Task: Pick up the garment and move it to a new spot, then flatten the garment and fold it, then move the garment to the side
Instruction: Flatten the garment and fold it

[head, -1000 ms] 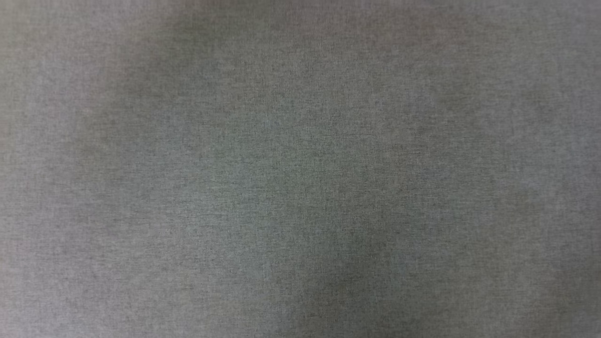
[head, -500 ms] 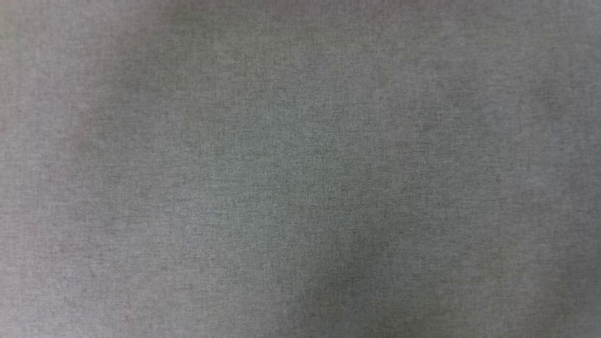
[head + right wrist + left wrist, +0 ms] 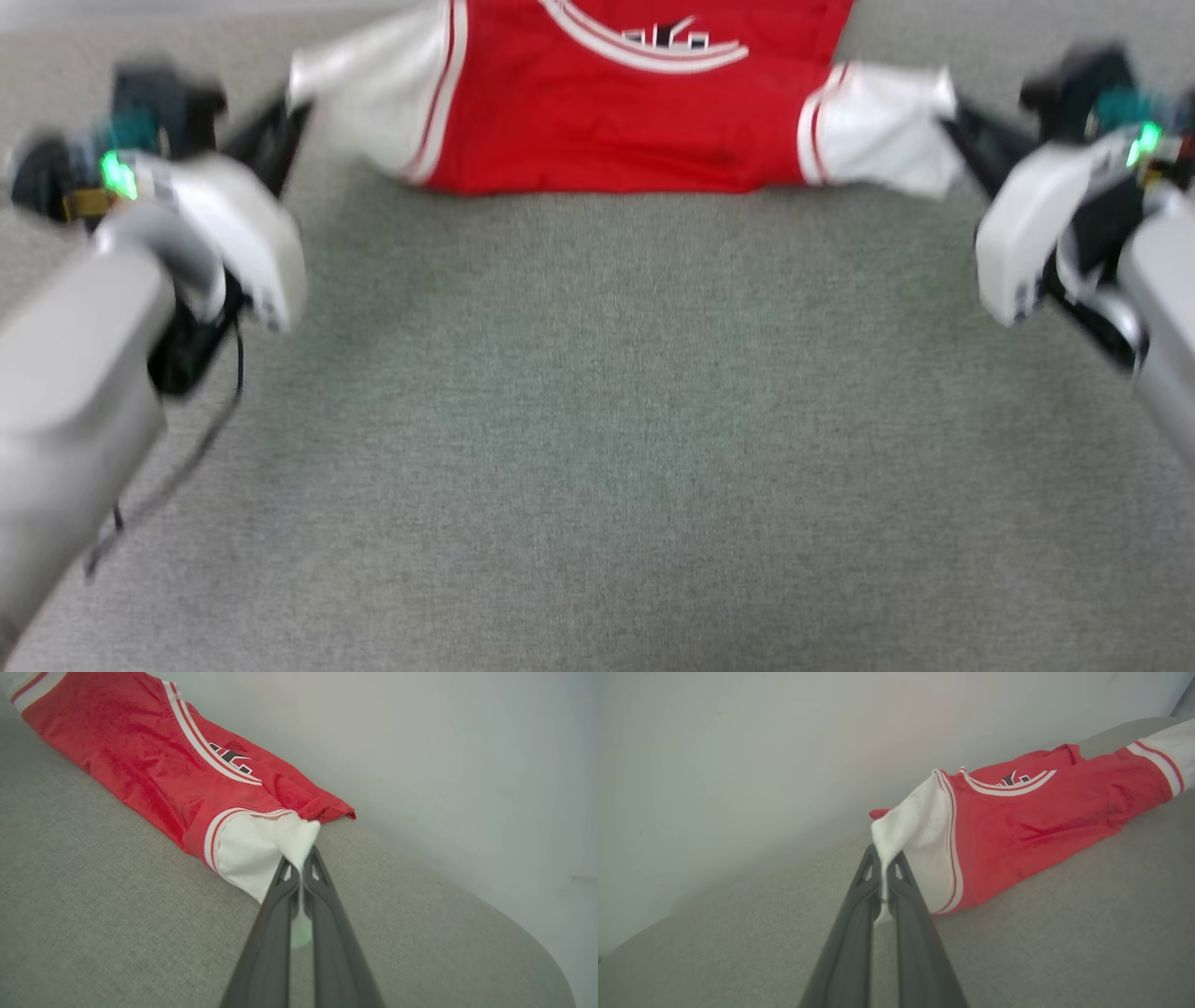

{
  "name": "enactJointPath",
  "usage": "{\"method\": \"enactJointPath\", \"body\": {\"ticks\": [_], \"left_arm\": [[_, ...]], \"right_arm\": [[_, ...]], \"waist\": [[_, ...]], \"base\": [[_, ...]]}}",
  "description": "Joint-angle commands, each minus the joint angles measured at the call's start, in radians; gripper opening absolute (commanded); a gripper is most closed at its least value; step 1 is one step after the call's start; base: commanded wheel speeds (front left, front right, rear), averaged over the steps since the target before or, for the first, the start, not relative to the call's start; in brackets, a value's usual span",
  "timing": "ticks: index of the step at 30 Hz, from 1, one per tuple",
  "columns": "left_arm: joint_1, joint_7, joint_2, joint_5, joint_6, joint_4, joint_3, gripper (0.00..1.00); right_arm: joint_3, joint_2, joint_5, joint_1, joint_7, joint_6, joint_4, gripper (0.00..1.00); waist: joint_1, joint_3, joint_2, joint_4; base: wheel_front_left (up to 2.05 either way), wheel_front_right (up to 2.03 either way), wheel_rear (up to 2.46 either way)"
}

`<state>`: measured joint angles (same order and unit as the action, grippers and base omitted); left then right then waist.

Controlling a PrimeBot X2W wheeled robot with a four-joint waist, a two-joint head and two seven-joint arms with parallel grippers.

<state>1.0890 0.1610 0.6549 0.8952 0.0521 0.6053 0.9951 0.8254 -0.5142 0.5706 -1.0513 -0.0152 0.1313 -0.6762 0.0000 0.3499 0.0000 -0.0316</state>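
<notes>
Grey fabric surface (image 3: 597, 420), red white-sleeved garment (image 3: 616, 112)

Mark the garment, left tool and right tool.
garment (image 3: 607, 121): head view, red front panel.
left tool (image 3: 883, 856): left wrist view, between fingertips pinching a white sleeve.
right tool (image 3: 299, 856): right wrist view, between fingertips pinching a white sleeve.

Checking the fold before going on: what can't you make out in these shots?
- Head view: the top edge cuts off the garment.
- Head view: blur smears the left gripper and right gripper.
- Wrist views: the chest lettering is too small, and partly creased, to read.
</notes>
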Motion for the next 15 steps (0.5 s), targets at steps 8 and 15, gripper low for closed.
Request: {"method": "enactJointPath", "body": {"ticks": [8,15], "left_arm": [[-0.433,0.027,0.156,0.145,-0.150,-0.258,0.003,0.00],[-0.663,0.037,0.232,0.219,-0.249,-0.384,0.028,0.00]], "right_arm": [[0.020,-0.125,0.107,0.328,-0.027,-0.001,0.115,0.00],[-0.032,-0.195,0.135,0.550,-0.014,-0.001,0.202,0.00]], "waist": [[0.0000,-0.160,0.0000,-0.011],[0.0000,-0.215,0.0000,-0.018]], "base": [[0.00,0.00,0.00],[0.00,0.00,0.00]]}}
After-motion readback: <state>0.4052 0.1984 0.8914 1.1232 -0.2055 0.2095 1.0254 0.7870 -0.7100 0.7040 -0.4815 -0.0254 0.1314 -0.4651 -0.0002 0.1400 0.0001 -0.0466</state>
